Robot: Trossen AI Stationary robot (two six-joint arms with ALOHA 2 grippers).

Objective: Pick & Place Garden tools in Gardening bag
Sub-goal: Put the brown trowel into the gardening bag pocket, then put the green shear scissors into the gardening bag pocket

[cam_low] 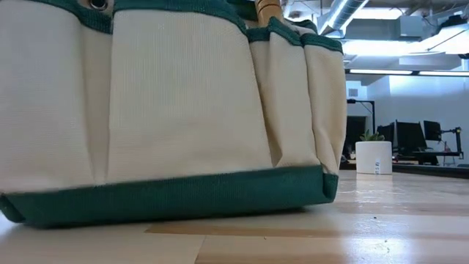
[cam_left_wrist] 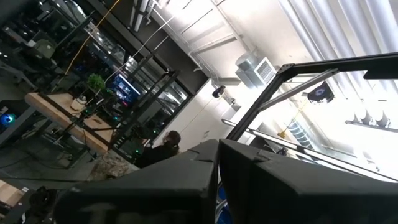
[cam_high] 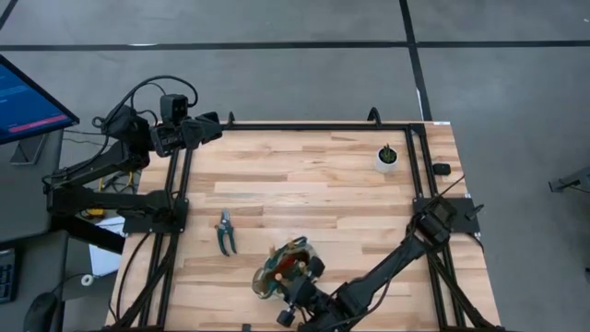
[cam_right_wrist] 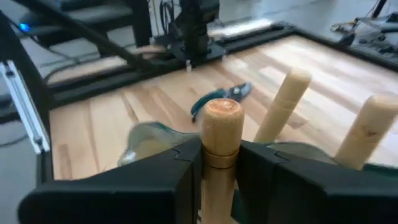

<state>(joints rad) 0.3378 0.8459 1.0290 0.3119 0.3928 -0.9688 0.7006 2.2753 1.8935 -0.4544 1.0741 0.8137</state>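
The gardening bag (cam_high: 281,267), cream cloth with green trim, stands near the table's front edge and fills the low view (cam_low: 168,110). My right gripper (cam_right_wrist: 221,163) hovers over its mouth (cam_high: 297,278), shut on a garden tool's light wooden handle. Two more wooden handles (cam_right_wrist: 285,102) (cam_right_wrist: 372,127) stick up out of the bag beside it. Green-handled pruning shears (cam_high: 225,232) lie flat on the table to the bag's far left. My left gripper (cam_high: 205,129) is raised at the far left corner, shut on nothing. My right gripper pinches the wooden handle just below its rounded top end (cam_right_wrist: 221,140) between its two fingers. The fingers reach in from the table's near right side, slanting a little down, and lie across the handle. The handle stands upright; its lower part shows between the fingers.
A small white pot with a plant (cam_high: 388,159) stands at the far right. Black frame rails (cam_high: 175,194) run along the table's left and right sides. Bare wood lies between the shears and the pot.
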